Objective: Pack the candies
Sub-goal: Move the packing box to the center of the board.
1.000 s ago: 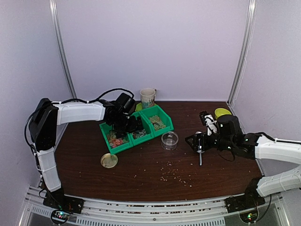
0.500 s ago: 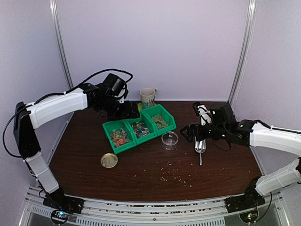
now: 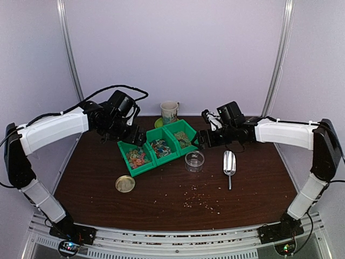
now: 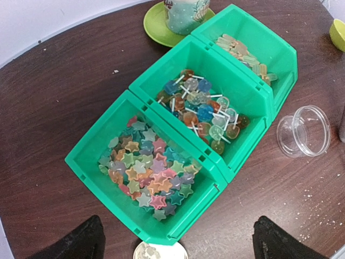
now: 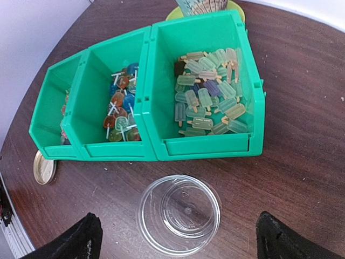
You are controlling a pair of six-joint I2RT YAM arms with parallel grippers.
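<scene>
Top external view, from left to right. On the dark brown table [image 3: 91, 167], at far left, left gripper [image 3: 131, 138] hanging over the far edge of the left green bin [image 3: 123, 152]. In the left wrist view, its two dark fingers [image 4: 73, 242] seen wide apart at the bottom corners, nothing between them.

Near the left bin, on the near side, a round tan lid [image 3: 125, 184] lying flat on the table, apart from the bin.

Then three green bins touching in one slanted row, running from near left to far right, all holding candies [image 4: 145, 172]. In the left bin, star shapes in mixed colours. In the middle bin [image 3: 151, 141], round pieces on small white sticks [image 4: 202, 110], blue, orange and green. In the right bin [image 3: 190, 129], pale ice-pop shapes [image 5: 207, 100].

Behind the bins, at the far side, a mug [image 3: 169, 111] standing upright on a green saucer [image 4: 156, 24].

Just near the right bin, a clear jar [image 3: 194, 161], upright and with no lid on it. Nearer, around the middle of the table, small pale crumbs [image 3: 200, 200] scattered; too small to tell what.

Right of the right bin, right gripper [image 3: 204, 138] above the table, pointing to the bins. In the right wrist view, its fingers [image 5: 280, 237] spread wide, holding nothing, with the jar between them below.

Right of the jar, a metal scoop [image 3: 229, 163] lying on the table, handle to the near side.
</scene>
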